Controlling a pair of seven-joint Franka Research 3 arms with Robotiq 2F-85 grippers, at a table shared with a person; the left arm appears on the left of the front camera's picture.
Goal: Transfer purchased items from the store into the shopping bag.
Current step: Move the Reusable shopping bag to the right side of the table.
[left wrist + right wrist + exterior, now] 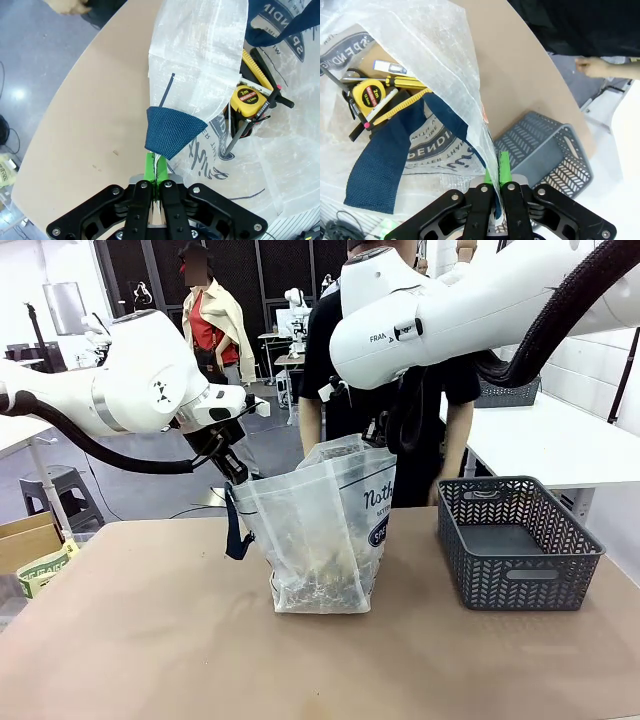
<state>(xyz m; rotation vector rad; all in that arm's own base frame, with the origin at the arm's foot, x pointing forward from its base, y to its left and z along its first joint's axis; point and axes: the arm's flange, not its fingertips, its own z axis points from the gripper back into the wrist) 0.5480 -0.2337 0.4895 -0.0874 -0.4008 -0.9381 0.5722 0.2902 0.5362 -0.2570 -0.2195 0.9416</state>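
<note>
The shopping bag, translucent white with navy straps, stands open at the table's middle. My left gripper is shut on its left rim, by the navy strap. In the left wrist view the green pads pinch the plastic. My right gripper is shut on the opposite rim, and its arm crosses above the bag in the front view. Inside the bag lie a yellow tape measure, a yellow-handled tool and a pen. The tape measure is also seen through the bag's open mouth in the left wrist view.
A dark grey lattice basket stands to the right of the bag. A person in black stands at the far side, one hand hanging near the table's edge. A cardboard box and a green packet sit off the table's left.
</note>
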